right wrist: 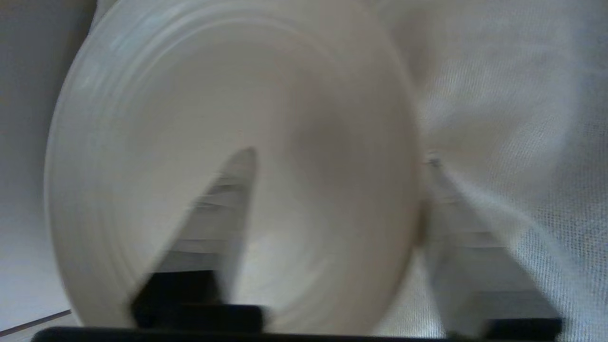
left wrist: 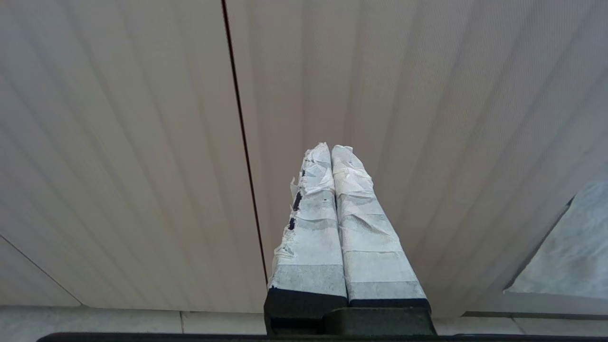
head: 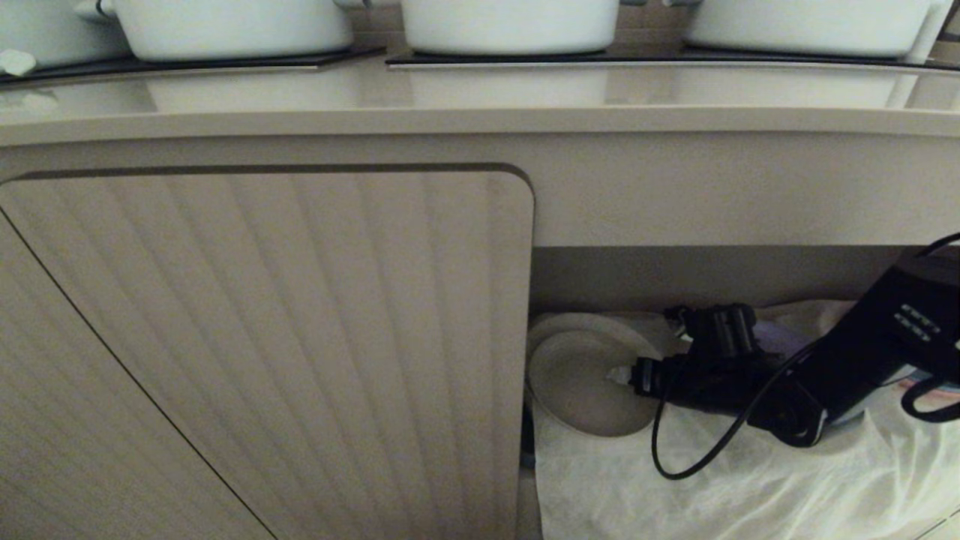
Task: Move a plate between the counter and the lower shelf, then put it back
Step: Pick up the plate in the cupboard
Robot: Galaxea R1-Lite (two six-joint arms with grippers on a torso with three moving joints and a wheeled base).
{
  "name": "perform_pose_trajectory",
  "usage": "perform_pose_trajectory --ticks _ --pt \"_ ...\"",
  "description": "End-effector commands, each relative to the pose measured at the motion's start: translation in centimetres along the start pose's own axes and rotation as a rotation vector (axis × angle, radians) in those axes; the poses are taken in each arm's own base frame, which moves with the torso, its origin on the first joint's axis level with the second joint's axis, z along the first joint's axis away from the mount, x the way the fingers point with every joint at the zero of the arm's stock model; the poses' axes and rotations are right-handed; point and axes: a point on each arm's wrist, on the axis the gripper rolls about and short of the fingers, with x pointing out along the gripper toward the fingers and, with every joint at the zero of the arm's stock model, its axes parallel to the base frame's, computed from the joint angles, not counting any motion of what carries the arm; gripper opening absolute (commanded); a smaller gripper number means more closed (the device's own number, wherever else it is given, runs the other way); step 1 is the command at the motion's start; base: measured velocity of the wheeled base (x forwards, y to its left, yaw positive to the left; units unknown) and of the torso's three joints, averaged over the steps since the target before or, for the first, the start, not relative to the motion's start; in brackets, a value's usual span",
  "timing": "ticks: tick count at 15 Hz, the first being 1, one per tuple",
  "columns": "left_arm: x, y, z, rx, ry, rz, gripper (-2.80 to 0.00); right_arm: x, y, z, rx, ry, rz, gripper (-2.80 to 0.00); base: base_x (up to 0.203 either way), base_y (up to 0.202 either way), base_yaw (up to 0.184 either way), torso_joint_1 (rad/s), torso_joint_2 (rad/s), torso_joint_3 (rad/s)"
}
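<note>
The cream plate (head: 574,386) lies on the white cloth at the left end of the lower shelf (head: 675,480), just beside the cabinet door's edge. My right gripper (head: 626,375) reaches into the shelf from the right and stands open at the plate's right rim. In the right wrist view the plate (right wrist: 190,95) fills the frame. The right gripper (right wrist: 339,159) straddles its rim, one finger over the plate's face and the other outside the edge on the cloth. My left gripper (left wrist: 331,149) is shut on nothing, pointing at the ribbed door. The counter (head: 480,97) runs above.
Four white pots (head: 510,26) stand on black hob panels at the counter's back. The ribbed cabinet door (head: 285,337) closes off the space left of the shelf. A black cable (head: 675,457) loops from my right arm over the crinkled cloth (right wrist: 513,95).
</note>
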Motion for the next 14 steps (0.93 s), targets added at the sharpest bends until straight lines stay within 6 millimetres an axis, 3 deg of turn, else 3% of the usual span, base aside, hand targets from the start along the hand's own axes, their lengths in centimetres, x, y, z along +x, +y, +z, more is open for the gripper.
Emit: perform_pose_trajectory --ticks 1,14 --pt "0.0 0.0 0.0 0.0 0.001 0.001 -2.8 0.1 0.0 0.1 0.0 -0.005 0.002 -2.8 0.0 0.0 0.0 0.0 0.0 0.0" --pt "0.0 0.0 0.0 0.0 0.001 0.001 -2.8 -1.3 0.5 0.7 -0.005 -0.033 0.01 -2.8 0.0 0.0 0.0 0.0 0.0 0.0"
